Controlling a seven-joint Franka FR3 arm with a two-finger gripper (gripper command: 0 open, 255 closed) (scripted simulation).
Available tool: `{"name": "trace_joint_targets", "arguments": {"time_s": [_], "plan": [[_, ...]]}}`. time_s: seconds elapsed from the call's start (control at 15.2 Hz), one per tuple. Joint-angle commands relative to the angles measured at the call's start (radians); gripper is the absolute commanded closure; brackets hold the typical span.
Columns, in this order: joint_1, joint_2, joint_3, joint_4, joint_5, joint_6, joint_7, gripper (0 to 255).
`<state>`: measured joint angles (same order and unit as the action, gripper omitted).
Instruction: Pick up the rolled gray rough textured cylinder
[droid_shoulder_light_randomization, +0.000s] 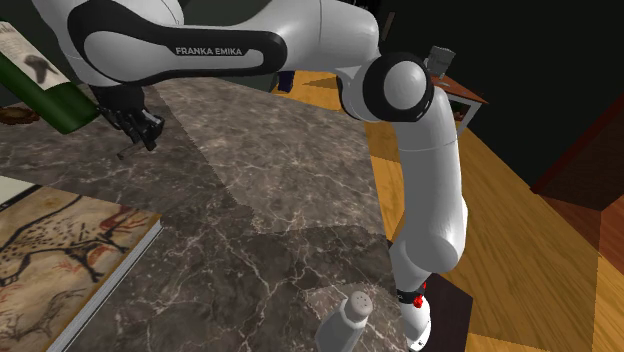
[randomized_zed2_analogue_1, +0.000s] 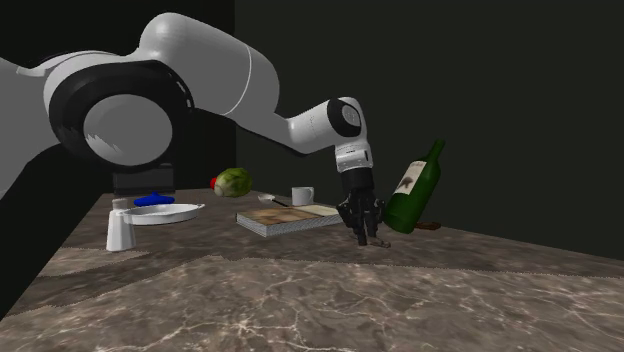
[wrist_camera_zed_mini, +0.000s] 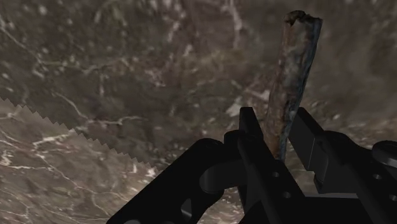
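Item: thin rolled grey-brown cylinder (wrist_camera_zed_mini: 289, 83), rough mottled surface
Far end: ragged, uneven rim
Pose: lengthwise, pointing straight out from the black gripper (wrist_camera_zed_mini: 278, 124)
Contact: near end clasped between both fingers (wrist_camera_zed_mini: 251, 130)
Location: over the dark marbled tabletop (wrist_camera_zed_mini: 95, 76)

grey-brown mottled cylinder (wrist_camera_zed_mini: 291, 79); dark white-veined table (droid_shoulder_light_randomization: 280, 200); green bottle (randomized_zed2_analogue_1: 412, 190).

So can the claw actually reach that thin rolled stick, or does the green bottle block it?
Probably yes: the rolled stick sits inside the claw, whose fingers seem to clasp it. The green bottle leans off to one side, not in between.
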<state>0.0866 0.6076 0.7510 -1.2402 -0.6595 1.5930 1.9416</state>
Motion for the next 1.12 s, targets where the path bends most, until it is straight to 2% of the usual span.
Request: {"name": "trace_joint_targets", "arguments": {"time_s": [0.0,1.06], "plan": [[-0.002,0.003,-0.001,-0.009,0.002,-0.001,0.003,255],[0.098,0.035,-0.016,0.27,-0.016,-0.213,-0.076,255]]}}
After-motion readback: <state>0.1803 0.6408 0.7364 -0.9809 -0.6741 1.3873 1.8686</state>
